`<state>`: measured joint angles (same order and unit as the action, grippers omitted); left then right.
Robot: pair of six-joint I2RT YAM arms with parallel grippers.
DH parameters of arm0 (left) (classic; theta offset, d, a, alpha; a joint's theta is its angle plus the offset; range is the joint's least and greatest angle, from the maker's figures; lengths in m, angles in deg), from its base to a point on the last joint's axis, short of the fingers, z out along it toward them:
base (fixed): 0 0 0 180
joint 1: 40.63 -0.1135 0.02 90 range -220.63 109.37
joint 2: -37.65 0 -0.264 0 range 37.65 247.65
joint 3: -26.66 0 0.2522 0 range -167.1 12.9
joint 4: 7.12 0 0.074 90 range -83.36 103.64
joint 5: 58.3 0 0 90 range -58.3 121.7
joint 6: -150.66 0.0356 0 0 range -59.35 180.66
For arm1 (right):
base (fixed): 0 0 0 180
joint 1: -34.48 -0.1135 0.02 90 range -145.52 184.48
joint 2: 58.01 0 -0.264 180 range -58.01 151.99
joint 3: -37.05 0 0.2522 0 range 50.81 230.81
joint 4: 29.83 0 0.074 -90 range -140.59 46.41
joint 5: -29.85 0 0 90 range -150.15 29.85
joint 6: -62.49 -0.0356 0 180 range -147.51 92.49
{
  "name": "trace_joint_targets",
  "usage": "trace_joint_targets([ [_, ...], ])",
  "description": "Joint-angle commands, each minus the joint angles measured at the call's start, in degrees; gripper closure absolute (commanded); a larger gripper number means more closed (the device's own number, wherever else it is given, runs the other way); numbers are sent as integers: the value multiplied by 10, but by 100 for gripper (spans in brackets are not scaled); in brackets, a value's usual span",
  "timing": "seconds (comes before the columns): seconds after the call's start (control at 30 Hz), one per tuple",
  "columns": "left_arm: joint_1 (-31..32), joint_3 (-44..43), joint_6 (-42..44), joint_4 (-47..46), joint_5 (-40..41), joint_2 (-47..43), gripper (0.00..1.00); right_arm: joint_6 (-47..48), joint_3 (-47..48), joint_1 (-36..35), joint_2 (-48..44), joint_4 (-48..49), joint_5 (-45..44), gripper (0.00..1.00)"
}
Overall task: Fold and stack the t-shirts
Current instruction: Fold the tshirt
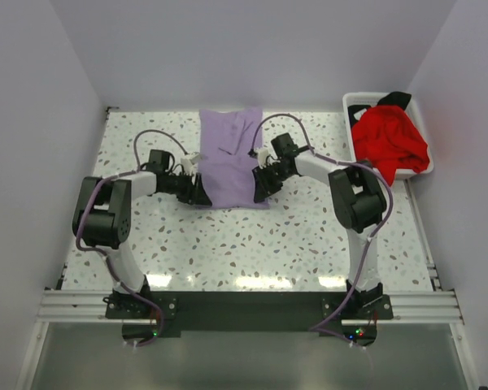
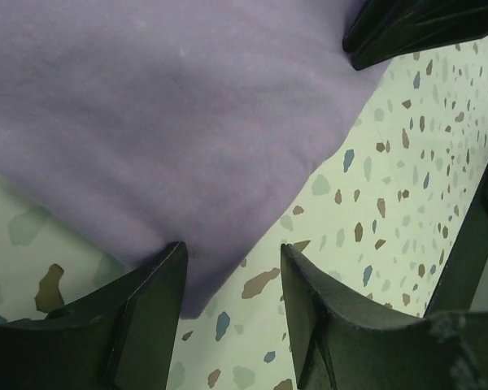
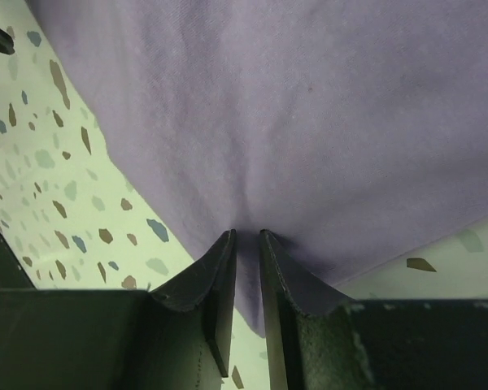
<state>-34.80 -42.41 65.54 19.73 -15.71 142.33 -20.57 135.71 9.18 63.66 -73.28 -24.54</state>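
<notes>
Top external view: the purple tee [image 1: 232, 158] lies flat on the table [image 1: 293, 236] mid-way between the two arms, folded into a narrow oblong. Its long axis runs from the near side to the far wall, with the rumpled sleeve end at the far end. The left gripper [image 1: 202, 193] sits at its near left corner and the right gripper [image 1: 260, 183] at its near right edge.

Three tees in all: the purple one on the table, plus a red tee [image 1: 389, 142] and a black tee [image 1: 397, 99] heaped in the one white basket [image 1: 359, 101] at the far right, well apart from both grippers.

In the left wrist view the left gripper [image 2: 233, 252] stands with its jaws apart. The tee's corner [image 2: 187, 122] reaches into the gap beside one finger, not clamped.

In the right wrist view the right gripper [image 3: 246, 236] has its jaws almost together on the tee's edge [image 3: 309, 106], and the cloth puckers at the tips.
</notes>
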Motion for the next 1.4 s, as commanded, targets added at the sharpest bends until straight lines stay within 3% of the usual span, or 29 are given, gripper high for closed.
trace_joint_targets([
  [0.0,-16,16,-78,-56,29,33,44,-48,-2,2,22,24,-33,77],
  [0.2,-43,43,-124,-43,51,56,45,-31,-32,3,4,-4,-54,76],
  [0.4,-58,31,2,49,60,-35,47,82,-51,2,-107,-59,-71,73],
  [0.57,-56,11,188,75,15,-145,45,202,-81,-11,-207,-56,-63,62],
  [0.7,-49,39,375,70,18,-187,45,304,-137,-61,-250,4,-120,54],
  [0.83,-43,90,622,59,17,-211,44,359,-174,-123,-253,72,-177,47],
  [0.93,-34,132,738,38,14,-218,44,371,-190,-153,-238,110,-193,45],
  [1.1,8,175,754,-59,34,-207,44,388,-200,-169,-206,140,-214,45],
  [1.3,42,183,780,-82,76,-178,45,403,-212,-170,-176,153,-226,46],
  [1.37,47,175,787,-76,92,-167,47,410,-209,-170,-169,146,-230,50],
])
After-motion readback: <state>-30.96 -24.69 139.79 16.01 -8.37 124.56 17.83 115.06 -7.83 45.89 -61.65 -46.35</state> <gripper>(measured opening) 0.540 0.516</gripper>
